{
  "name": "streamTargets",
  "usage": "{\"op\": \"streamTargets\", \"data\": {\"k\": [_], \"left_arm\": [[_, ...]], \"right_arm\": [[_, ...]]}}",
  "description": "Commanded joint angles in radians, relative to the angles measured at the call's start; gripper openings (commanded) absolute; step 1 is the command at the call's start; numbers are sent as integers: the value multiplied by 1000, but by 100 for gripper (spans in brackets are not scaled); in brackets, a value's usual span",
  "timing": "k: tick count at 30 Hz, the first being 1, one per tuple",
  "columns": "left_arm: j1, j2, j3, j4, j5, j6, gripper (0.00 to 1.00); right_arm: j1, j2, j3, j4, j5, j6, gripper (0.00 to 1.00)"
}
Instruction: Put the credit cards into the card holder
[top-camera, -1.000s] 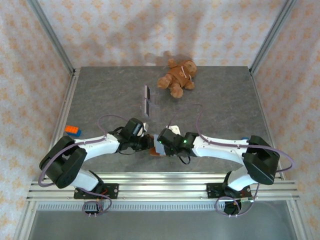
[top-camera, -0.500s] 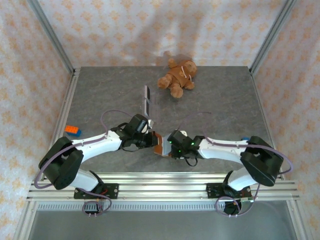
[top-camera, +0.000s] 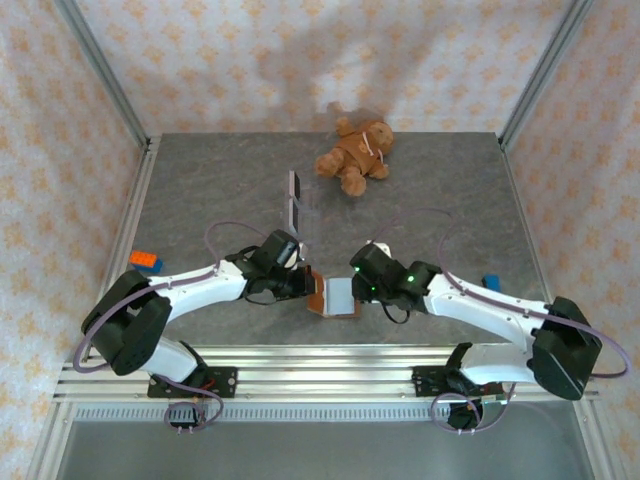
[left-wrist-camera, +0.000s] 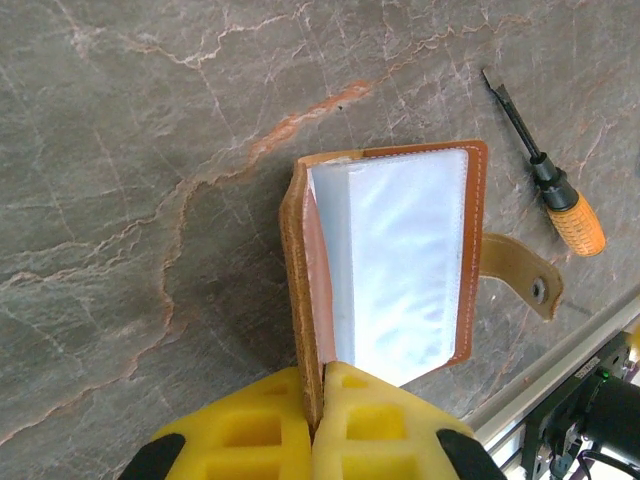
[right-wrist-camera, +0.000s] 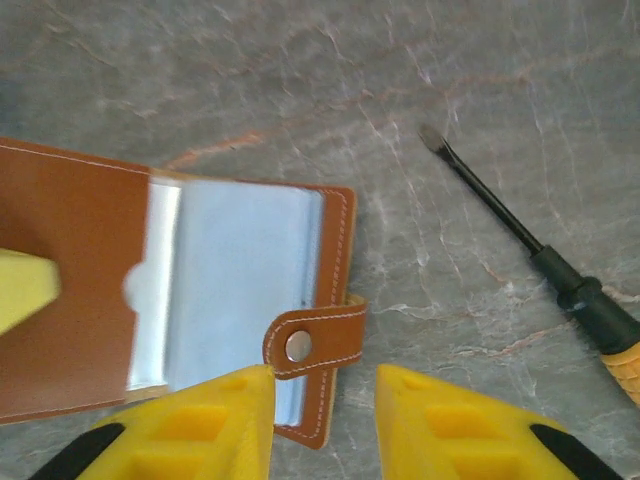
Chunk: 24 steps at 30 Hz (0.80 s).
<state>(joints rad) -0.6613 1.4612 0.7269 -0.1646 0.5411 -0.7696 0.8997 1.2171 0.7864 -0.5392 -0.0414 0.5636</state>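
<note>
Bright even light; soft shadows on back wall (top-camera: 300, 60).

card holder (right-wrist-camera: 85, 255) lying open | right gripper (right-wrist-camera: 325, 385) jaws apart by its snap tab (right-wrist-camera: 312, 343) | screwdriver (right-wrist-camera: 575, 295) to the right

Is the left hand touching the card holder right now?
Touching. In the left wrist view the left hand is pinched shut on the raised brown cover of the card holder, with no gap between them.
</note>
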Motion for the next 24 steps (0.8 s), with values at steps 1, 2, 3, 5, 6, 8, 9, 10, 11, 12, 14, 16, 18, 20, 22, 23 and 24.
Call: {"op": "streamTargets", "data": {"k": [1, 2, 3, 5, 6, 8, 9, 10, 11, 12, 14, 16, 18, 20, 22, 23, 24], "left_arm": [[-8, 13, 22, 12, -1, -13, 6], [-8, 16, 22, 22, 3, -13, 6], [-8, 19, 21, 29, 6, -13, 6], [-7, 25, 18, 45, 12, -16, 7], [-8, 25, 16, 55, 15, -21, 9], [-8, 24, 5, 76, 23, -27, 17], [-8, 23, -1, 80, 23, -26, 19], [-8, 21, -4, 78, 22, -24, 22], [-8, 19, -7, 75, 20, -19, 27], [-8, 16, -12, 72, 19, -14, 30], [-6, 9, -14, 56, 10, -3, 32], [-4, -3, -12, 29, -6, 17, 32], [-2, -20, -11, -6, -30, 45, 33], [3, -30, -11, -42, -57, 68, 33], [8, -35, -17, -72, -78, 86, 33], [13, -36, -23, -83, -82, 95, 32], [17, -37, -29, -87, -82, 101, 32]], "right_arm": [[-2, -52, 33, 10, -79, -11, 30], [-3, -43, 31, 57, -124, 3, 29], [-3, -24, 25, 102, -159, 18, 28], [-2, 46, 20, 161, -197, 41, 21], [-2, 82, 19, 184, -215, 50, 18], [-2, 143, 19, 217, -218, 64, 15], [-3, 171, 18, 226, -211, 68, 13], [-3, 191, 17, 229, -201, 68, 13], [-3, 211, 15, 227, -185, 67, 11], [-2, 230, 15, 221, -170, 64, 10], [-2, 259, 13, 203, -141, 57, 10], [-3, 287, 14, 183, -120, 42, 10], [-2, 318, 11, 167, -101, 33, 9], [-2, 341, 7, 165, -97, 29, 9], [-2, 356, 0, 169, -99, 31, 9], [-3, 363, -4, 170, -97, 34, 9], [-2, 368, -5, 172, -95, 36, 9]]}}
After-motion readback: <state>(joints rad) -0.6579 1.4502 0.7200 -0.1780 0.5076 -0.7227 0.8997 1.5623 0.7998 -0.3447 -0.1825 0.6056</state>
